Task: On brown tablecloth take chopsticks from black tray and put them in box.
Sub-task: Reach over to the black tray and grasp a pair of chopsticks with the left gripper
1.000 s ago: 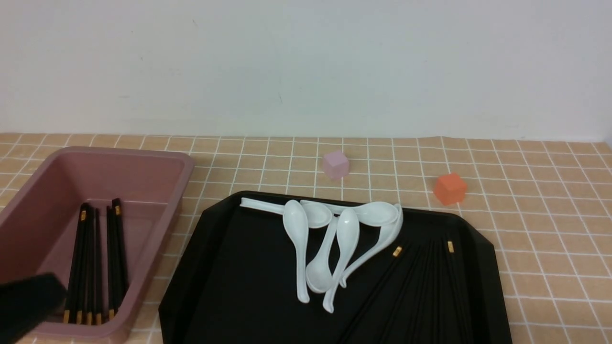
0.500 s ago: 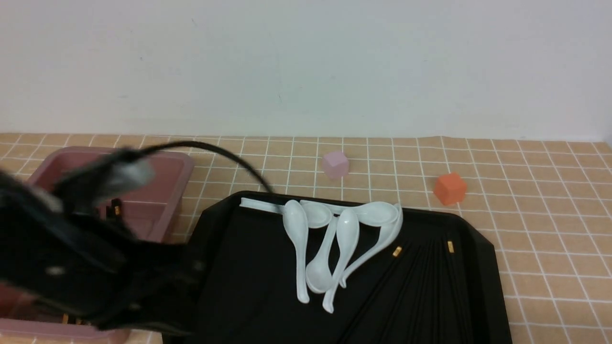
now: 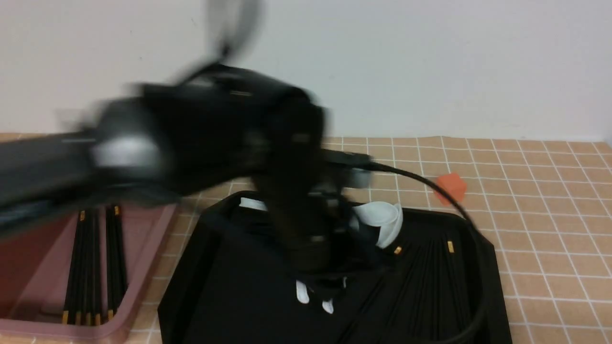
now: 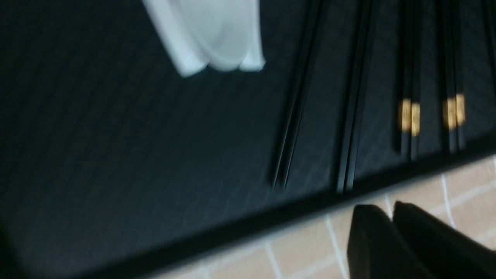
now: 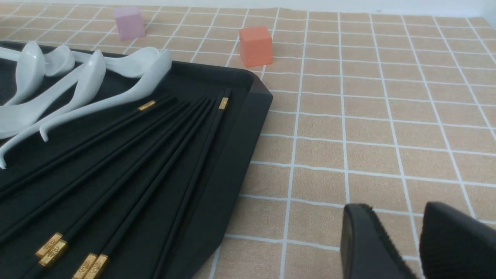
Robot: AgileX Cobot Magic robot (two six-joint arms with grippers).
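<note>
Several black chopsticks (image 3: 430, 286) with gold bands lie fanned in the right part of the black tray (image 3: 210, 267) on the brown tablecloth (image 3: 540, 215). Several more chopsticks (image 3: 93, 267) lie in the pink box (image 3: 158, 239) at left. My left arm (image 3: 215, 129), blurred, reaches from the left over the tray's middle. In the left wrist view my left gripper (image 4: 383, 207) is slightly open and empty, over the tablecloth just outside the tray rim, near the chopsticks' (image 4: 352, 116) ends. My right gripper (image 5: 399, 209) is open and empty over bare tablecloth beside the tray (image 5: 232, 155) and its chopsticks (image 5: 155, 155).
White soup spoons (image 3: 382, 217) lie in the tray's far part, mostly hidden by the arm; they show in the right wrist view (image 5: 89, 77). An orange cube (image 3: 450, 187) and a pink cube (image 5: 130, 22) stand on the cloth behind the tray. A white wall backs the table.
My left arm has swung to the right, from the box at the lower left to above the middle of the tray. It now hides most of the spoons and the pink cube.
</note>
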